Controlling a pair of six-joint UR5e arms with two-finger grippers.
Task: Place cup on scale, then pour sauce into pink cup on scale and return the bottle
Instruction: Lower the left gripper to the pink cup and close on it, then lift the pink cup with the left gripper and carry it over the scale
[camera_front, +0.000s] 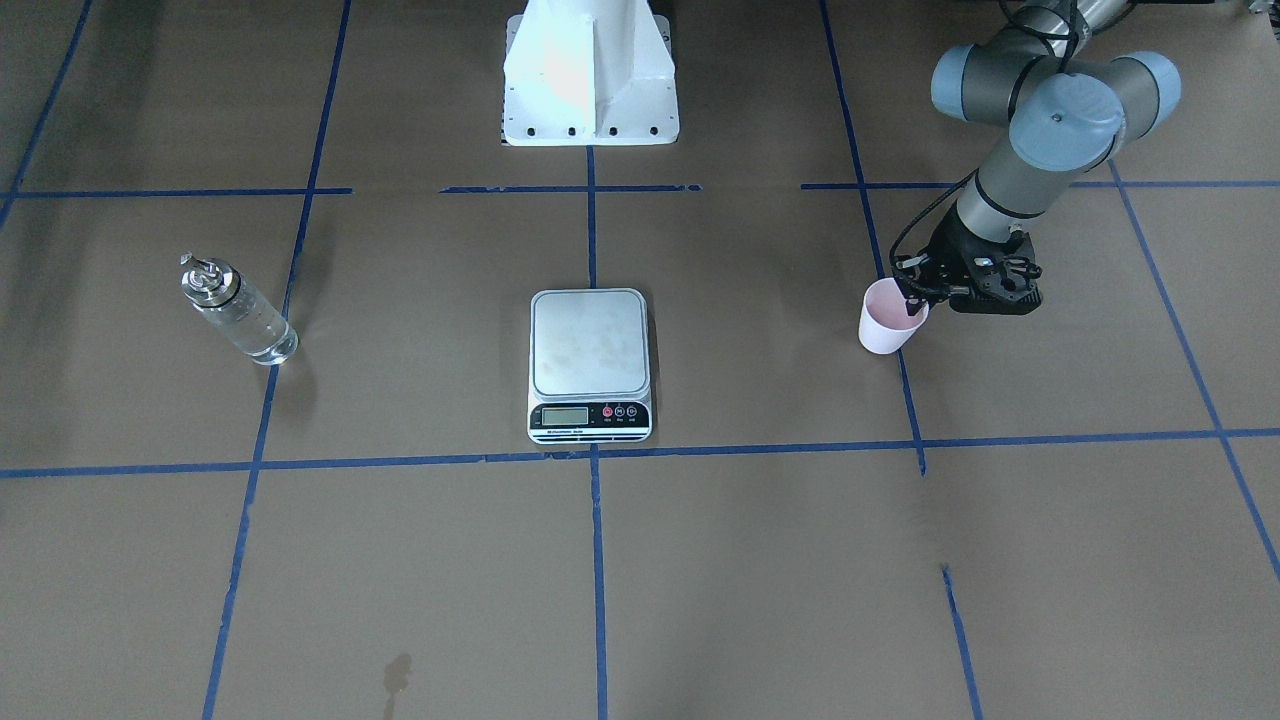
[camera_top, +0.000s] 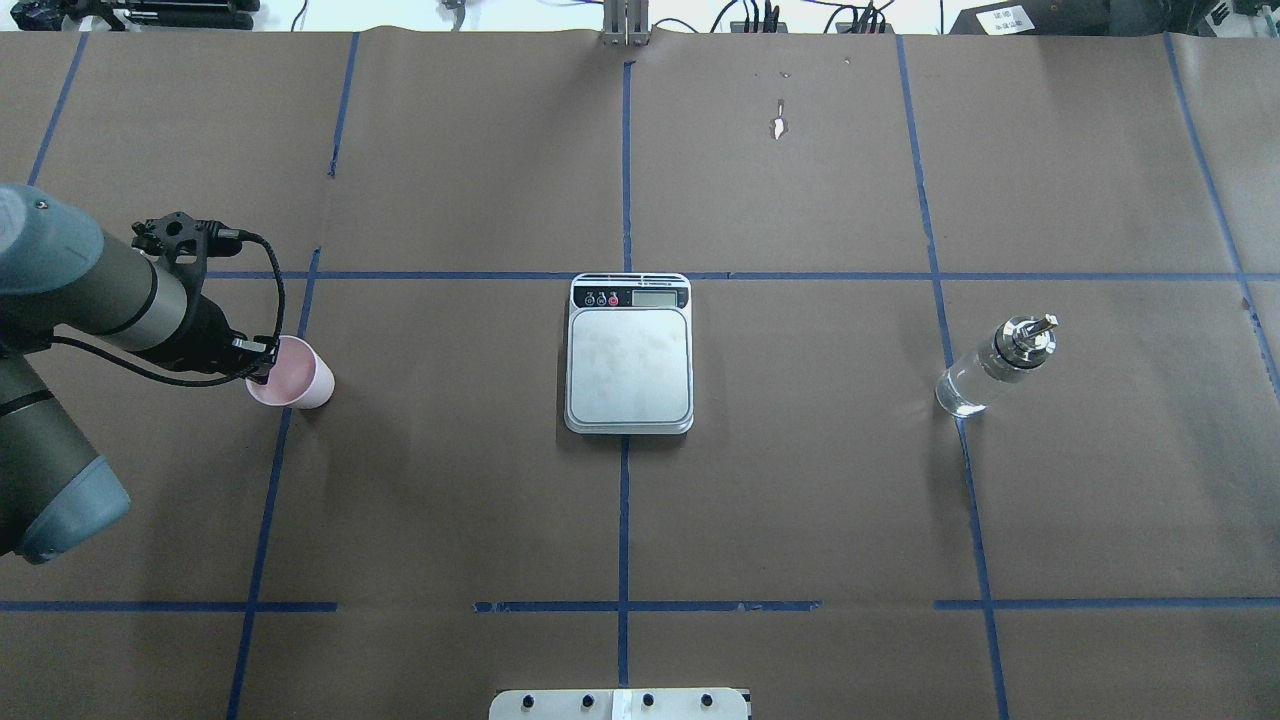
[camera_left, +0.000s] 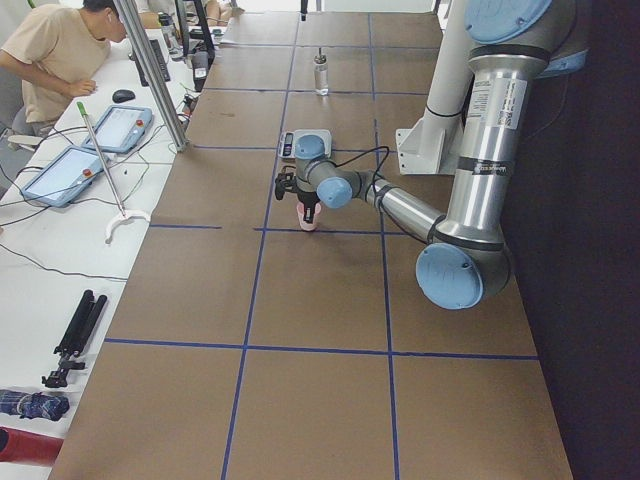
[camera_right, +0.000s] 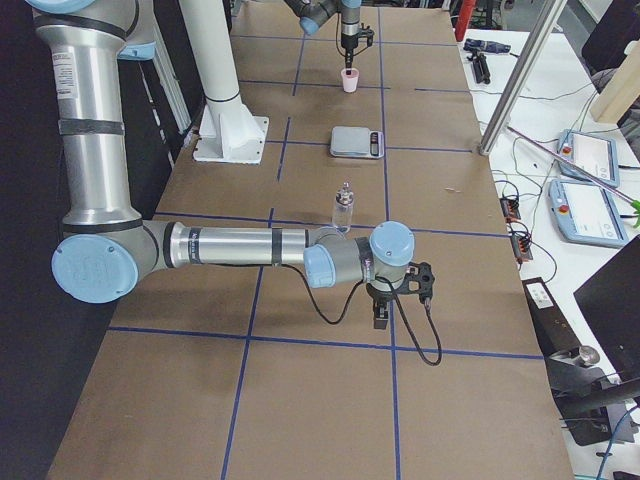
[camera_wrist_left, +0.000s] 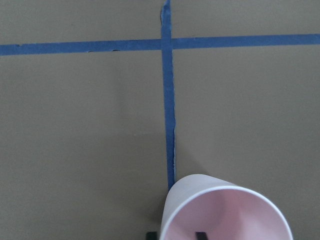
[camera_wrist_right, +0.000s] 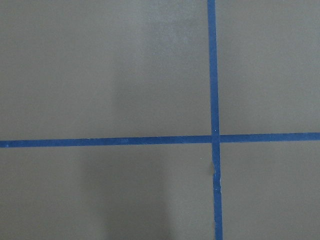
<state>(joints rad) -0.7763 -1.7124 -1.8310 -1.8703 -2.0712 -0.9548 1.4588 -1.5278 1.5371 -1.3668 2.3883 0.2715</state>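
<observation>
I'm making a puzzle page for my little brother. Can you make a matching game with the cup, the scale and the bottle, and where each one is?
Things:
1. cup
2. scale
3. bottle

Places:
A. stands alone on the robot's right side, with nothing touching it
B. the left gripper has one finger inside its rim and one outside
C. in the middle of the table, with its platform bare

Pairs: 1-B, 2-C, 3-A
</observation>
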